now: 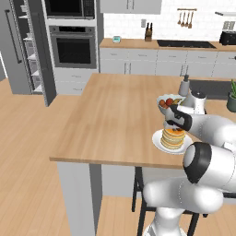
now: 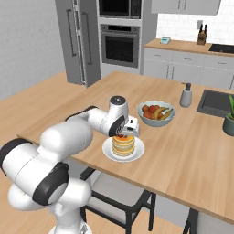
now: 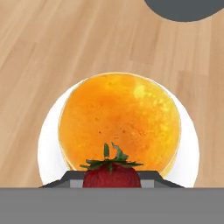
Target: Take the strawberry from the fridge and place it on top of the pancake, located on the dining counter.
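Strawberry (image 3: 111,174) clamped in tool (image 3: 111,181), directly above pancake (image 3: 119,124) on white plate (image 3: 48,144); tabletop (image 1: 115,115) beneath.

Even, bright, rendered light with no glare; faint soft shadows under the plate (image 3: 46,144) toward 6 o'clock; base views slightly soft.

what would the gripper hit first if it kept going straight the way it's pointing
Probably the pancake: the gripper, shut on the strawberry, points down at its orange top. The berry would likely touch first; how far above it sits is unclear.
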Controlling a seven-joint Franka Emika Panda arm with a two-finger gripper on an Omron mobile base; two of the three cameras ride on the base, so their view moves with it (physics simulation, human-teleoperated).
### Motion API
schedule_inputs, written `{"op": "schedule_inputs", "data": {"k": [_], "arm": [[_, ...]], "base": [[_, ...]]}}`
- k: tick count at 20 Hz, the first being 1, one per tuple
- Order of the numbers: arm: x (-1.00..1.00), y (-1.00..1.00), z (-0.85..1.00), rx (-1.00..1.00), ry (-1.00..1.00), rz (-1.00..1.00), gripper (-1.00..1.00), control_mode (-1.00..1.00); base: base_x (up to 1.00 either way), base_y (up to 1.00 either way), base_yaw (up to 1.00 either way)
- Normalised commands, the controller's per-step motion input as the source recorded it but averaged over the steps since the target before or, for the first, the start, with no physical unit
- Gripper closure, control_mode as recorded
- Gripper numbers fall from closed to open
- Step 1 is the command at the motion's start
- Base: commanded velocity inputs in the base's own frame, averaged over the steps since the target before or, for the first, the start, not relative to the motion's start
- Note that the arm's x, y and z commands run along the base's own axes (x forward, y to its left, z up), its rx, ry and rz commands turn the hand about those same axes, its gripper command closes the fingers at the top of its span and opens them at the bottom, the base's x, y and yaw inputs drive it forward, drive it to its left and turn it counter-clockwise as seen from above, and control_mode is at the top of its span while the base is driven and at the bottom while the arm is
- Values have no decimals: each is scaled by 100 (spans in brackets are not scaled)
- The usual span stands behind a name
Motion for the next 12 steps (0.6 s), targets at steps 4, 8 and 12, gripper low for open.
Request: {"op": "schedule_inputs", "data": {"k": [4, 8, 12], "arm": [[2, -1, 0, 0, 0, 0, 100, -100], [12, 0, 1, 0, 0, 0, 100, -100], [28, 0, 0, 0, 0, 0, 100, -100]], "base": [[0, 0, 0], [0, 0, 0], [0, 0, 0]]}}
